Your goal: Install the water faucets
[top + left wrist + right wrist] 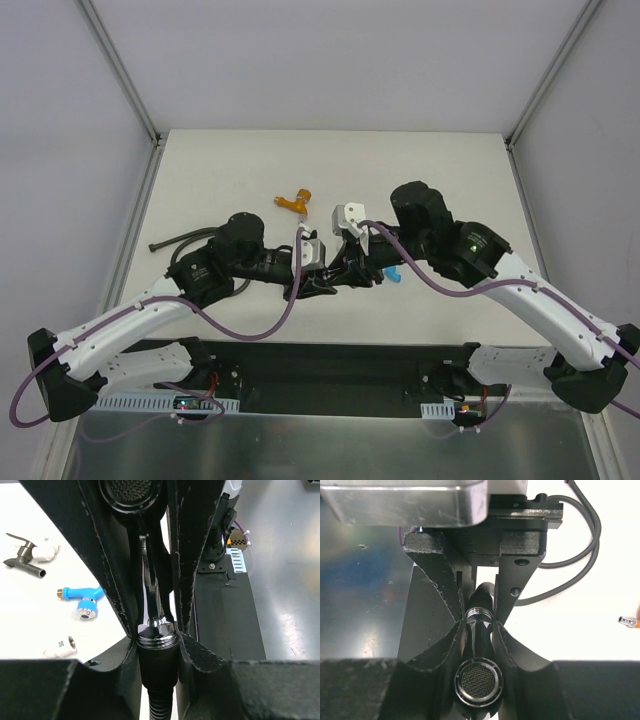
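Observation:
My two grippers meet at mid-table. In the left wrist view my left gripper point(157, 645) is shut on the black knurled end of the hose point(158, 662). A shiny chrome faucet point(152, 595) stands straight out of that end. My right gripper point(479, 630) is shut on the chrome faucet point(479, 680), whose round mesh outlet faces the right wrist camera. From above, the left gripper point(312, 277) and right gripper point(352, 270) nearly touch. The blue faucet point(82, 599) and dark grey faucet point(22, 560) lie on the table. An orange faucet point(295, 203) lies farther back.
The dark hose point(180, 240) curls away to the left behind the left arm. A white elbow fitting point(62, 650) lies near the blue faucet, and another point(45, 554) sits against the grey faucet. The black base plate point(320, 365) runs along the near edge.

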Available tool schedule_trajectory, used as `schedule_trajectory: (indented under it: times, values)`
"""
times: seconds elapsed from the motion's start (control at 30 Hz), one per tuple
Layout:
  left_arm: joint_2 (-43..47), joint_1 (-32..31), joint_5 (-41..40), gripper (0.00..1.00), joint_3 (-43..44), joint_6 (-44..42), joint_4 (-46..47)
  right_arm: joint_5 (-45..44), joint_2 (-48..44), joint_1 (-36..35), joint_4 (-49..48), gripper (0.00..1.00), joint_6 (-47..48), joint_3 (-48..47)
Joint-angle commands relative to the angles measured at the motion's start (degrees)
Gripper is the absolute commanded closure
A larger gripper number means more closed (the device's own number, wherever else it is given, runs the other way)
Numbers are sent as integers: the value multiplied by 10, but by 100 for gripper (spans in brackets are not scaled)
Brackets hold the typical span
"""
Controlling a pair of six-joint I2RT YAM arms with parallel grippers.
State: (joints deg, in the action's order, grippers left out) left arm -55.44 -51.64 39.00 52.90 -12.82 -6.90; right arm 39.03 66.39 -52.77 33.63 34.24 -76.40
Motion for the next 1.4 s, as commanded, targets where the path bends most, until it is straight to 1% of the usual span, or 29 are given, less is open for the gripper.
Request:
schedule_trajectory:
  times: [0.0,0.13,0.37,0.4,0.47,0.5,0.6,0.63,0.7,0.73,0.83,0.87,0.97,1.1,1.2,1.23,1.37]
  values:
    - [-8,4,1,100,30,-2,18,16,3,-15,-5,98,4,-28]
    - [-10,4,-37,100,29,-5,15,-7,24,-19,-40,98,-43,-23]
    - [-8,1,-159,100,25,-13,15,-74,73,-19,-117,98,-166,-6]
    - [-5,-1,-190,100,26,-14,16,-98,78,-20,-135,98,-205,-5]
    - [-5,-6,-227,100,23,-19,15,-126,94,-19,-143,98,-236,-5]
    - [-1,-9,-263,100,22,-22,15,-155,99,-19,-150,98,-254,-5]
    - [4,-28,-320,100,16,-38,17,-197,117,-17,-167,98,-324,-2]
    - [4,-42,-359,100,13,-47,18,-204,125,-17,-174,98,-367,2]
    - [5,-52,-390,100,10,-54,21,-215,131,-17,-207,98,-404,10]
    - [4,-58,-429,100,7,-58,26,-219,135,-17,-216,98,-441,17]
    - [8,-68,-471,100,2,-62,36,-218,144,-17,-255,98,-490,34]
    - [9,-72,-478,100,0,-63,38,-217,146,-17,-268,98,-520,38]
    - [17,-79,-500,100,-8,-69,50,-221,146,-17,-303,98,-565,52]
    - [24,-95,-524,100,-18,-76,65,-253,145,-18,-323,98,-603,64]
    - [28,-109,-538,100,-28,-88,67,-279,139,-17,-327,98,-615,71]
    - [30,-110,-536,100,-30,-92,82,-285,137,-15,-326,98,-614,73]
    - [43,-116,-523,100,-39,-99,94,-309,123,-6,-320,98,-606,85]
